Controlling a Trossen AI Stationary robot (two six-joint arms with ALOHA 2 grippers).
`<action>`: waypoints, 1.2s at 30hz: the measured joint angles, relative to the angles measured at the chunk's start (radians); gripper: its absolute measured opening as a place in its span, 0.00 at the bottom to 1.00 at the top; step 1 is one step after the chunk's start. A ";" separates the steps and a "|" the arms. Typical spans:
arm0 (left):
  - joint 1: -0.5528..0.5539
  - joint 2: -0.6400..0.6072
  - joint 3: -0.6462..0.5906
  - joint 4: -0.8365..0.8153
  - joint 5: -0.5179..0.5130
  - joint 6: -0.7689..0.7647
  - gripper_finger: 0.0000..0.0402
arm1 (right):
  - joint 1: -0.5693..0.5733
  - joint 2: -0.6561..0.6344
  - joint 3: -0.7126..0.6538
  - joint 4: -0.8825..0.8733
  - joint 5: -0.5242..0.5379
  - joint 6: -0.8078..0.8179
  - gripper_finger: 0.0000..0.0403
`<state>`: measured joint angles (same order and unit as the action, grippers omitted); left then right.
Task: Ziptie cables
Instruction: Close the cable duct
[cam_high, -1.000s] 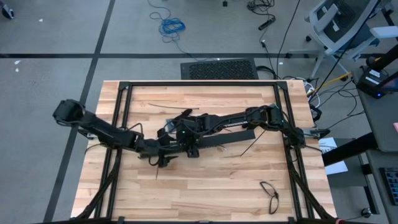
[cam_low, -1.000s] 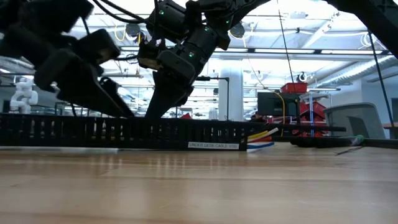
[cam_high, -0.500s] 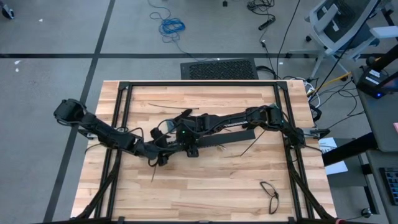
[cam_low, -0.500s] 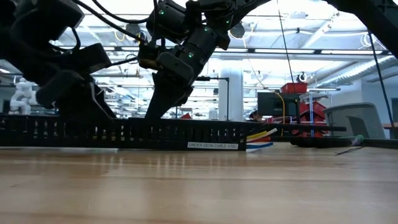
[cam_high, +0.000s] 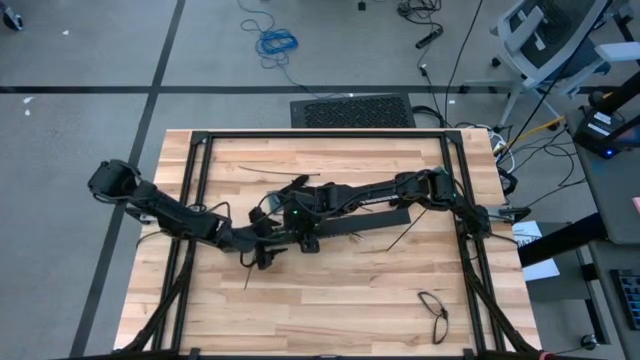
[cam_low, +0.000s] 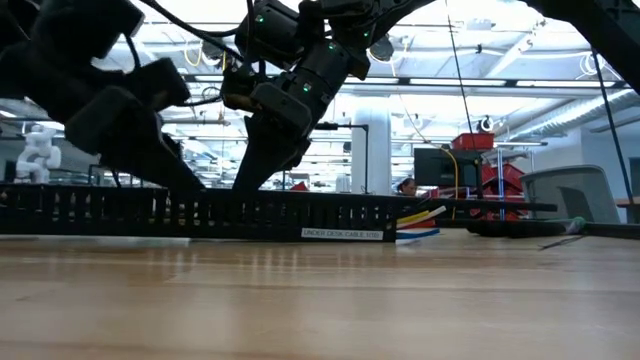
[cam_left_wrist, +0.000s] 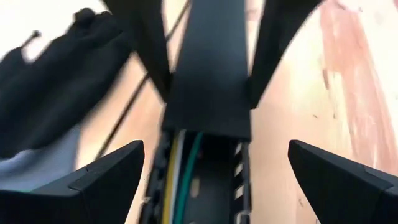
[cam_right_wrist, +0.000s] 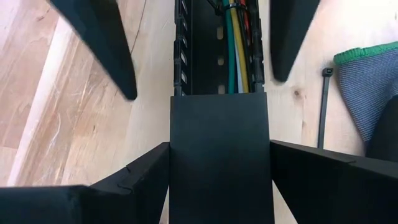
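A long black slotted bar (cam_high: 370, 222) lies across the middle of the table. The cables (cam_right_wrist: 236, 50), yellow, green and grey among them, run inside its channel. Their coloured ends (cam_low: 420, 222) stick out of the bar. A flat black cover (cam_right_wrist: 217, 155) lies over part of the channel. My right gripper (cam_right_wrist: 219, 148) is shut on that cover, near the table's middle (cam_high: 300, 232). My left gripper (cam_left_wrist: 216, 146) stands open astride the uncovered stretch of the bar and faces the right one. Its fingers are level with the channel's two sides, and I cannot tell whether they touch it. My right gripper clasps the black cover by its two long edges (cam_right_wrist: 177, 155), one finger (cam_right_wrist: 130, 180) on each side. It comes slanting down from the table's right and points along the bar. The cover lies flat on the channel, and the bar rests on the table.
A grey glove with a green cuff (cam_right_wrist: 367, 87) and a loose zip tie (cam_right_wrist: 323, 106) lie beside the bar. More thin black strips (cam_high: 270, 170) lie on the wood. A looped black cable (cam_high: 433, 312) lies near the front right. Black frame rails (cam_high: 320, 133) border the table.
My left gripper has rolled a little about the line it points along, without leaving its place at the bar. The right gripper, the cover and the bar have kept still.
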<state>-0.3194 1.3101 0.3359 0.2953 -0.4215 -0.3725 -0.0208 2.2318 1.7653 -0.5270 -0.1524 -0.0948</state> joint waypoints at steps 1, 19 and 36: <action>0.004 0.012 -0.001 0.019 0.017 0.014 0.98 | 0.000 0.000 0.000 0.000 0.000 0.000 0.62; 0.006 0.084 -0.072 0.110 -0.028 0.013 0.98 | 0.000 0.000 0.000 -0.002 0.000 -0.007 0.62; 0.030 0.084 -0.074 0.152 -0.034 0.071 0.97 | 0.000 0.000 0.000 -0.001 0.000 -0.006 0.62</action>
<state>-0.2898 1.3937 0.2615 0.4470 -0.4552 -0.3015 -0.0212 2.2318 1.7653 -0.5278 -0.1520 -0.1013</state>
